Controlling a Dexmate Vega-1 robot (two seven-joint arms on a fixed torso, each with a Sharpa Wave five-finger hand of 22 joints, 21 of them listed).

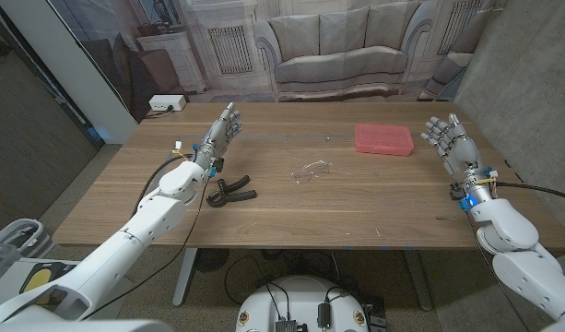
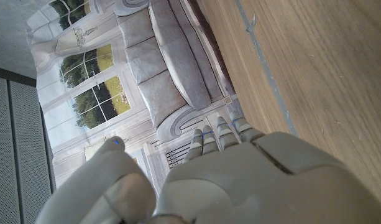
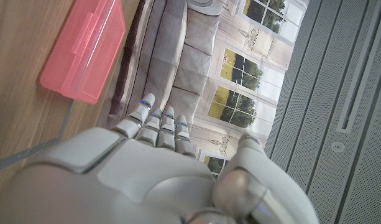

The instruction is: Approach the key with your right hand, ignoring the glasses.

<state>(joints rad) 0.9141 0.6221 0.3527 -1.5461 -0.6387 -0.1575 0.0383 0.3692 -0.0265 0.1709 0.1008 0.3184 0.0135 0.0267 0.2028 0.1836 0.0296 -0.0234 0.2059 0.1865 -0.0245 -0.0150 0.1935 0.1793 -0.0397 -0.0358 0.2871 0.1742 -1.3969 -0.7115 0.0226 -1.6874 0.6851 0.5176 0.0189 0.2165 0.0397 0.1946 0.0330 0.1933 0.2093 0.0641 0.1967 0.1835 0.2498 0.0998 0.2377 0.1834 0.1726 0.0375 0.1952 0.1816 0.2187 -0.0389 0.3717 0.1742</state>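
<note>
A tiny pale object [image 1: 328,138] that may be the key lies near the table's far middle, too small to tell; it also shows as a small speck [image 2: 251,23] on the wood. Clear glasses [image 1: 311,171] lie at the table's middle. My right hand [image 1: 451,140] is held level at the right side, fingers apart and holding nothing, well right of the glasses and the small object. From the right wrist view the right hand [image 3: 159,174] has nothing in it. My left hand [image 1: 222,129] is raised at the far left, fingers apart and empty, seen too as the left hand [image 2: 240,180].
A pink flat box [image 1: 383,138] lies between my right hand and the small object; the pink box [image 3: 84,53] shows close past my fingers. A black clamp [image 1: 229,191] lies near my left forearm. A white power strip [image 1: 167,103] sits beyond the far left corner.
</note>
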